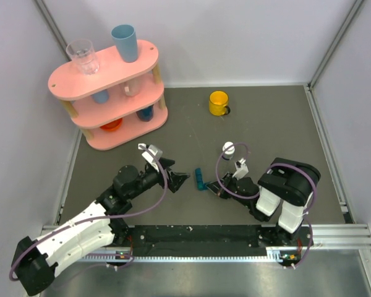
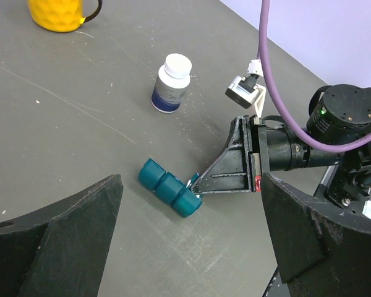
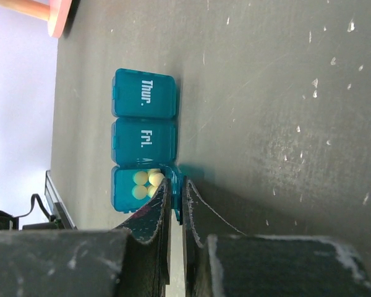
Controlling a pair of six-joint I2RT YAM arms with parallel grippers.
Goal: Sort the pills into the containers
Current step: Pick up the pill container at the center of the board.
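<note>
**Pinching the pill box lid with tight fingers**

From above, the small dark-teal plastic pill box (image 1: 200, 179) lies near the middle of the dark grey table (image 1: 278, 124), between the two arms. The right gripper (image 1: 209, 184) touches its near end from the right. The left gripper (image 1: 180, 180) hangs just beside the box on the other side and does not touch it. A small white capped bottle (image 1: 229, 148) stands just behind the right arm. A round yellow mug (image 1: 219, 103) sits further back. A pink three-level shelf (image 1: 105, 83) with cups fills the back left corner. Bare table lies between the box and the mug. Walls close in on the left, the back and the right.

The left wrist view shows its own two black fingers (image 2: 62, 241) spread wide apart, with nothing held between them. Here the box shows only its rounded side, three bumps in a row, so you cannot see inside. The right gripper's tip meets the end bump.

Only the right wrist view shows the tops. Two shut lids read "Thur." and "Fri." The third cell, the nearest one, is open, with small pale round pills (image 3: 145, 184) inside. The right fingers (image 3: 148, 216) are pressed together. They pinch the thin teal lid of that open cell, and the lid stands up on its edge. Bare table spreads out on the right of the box.
</note>
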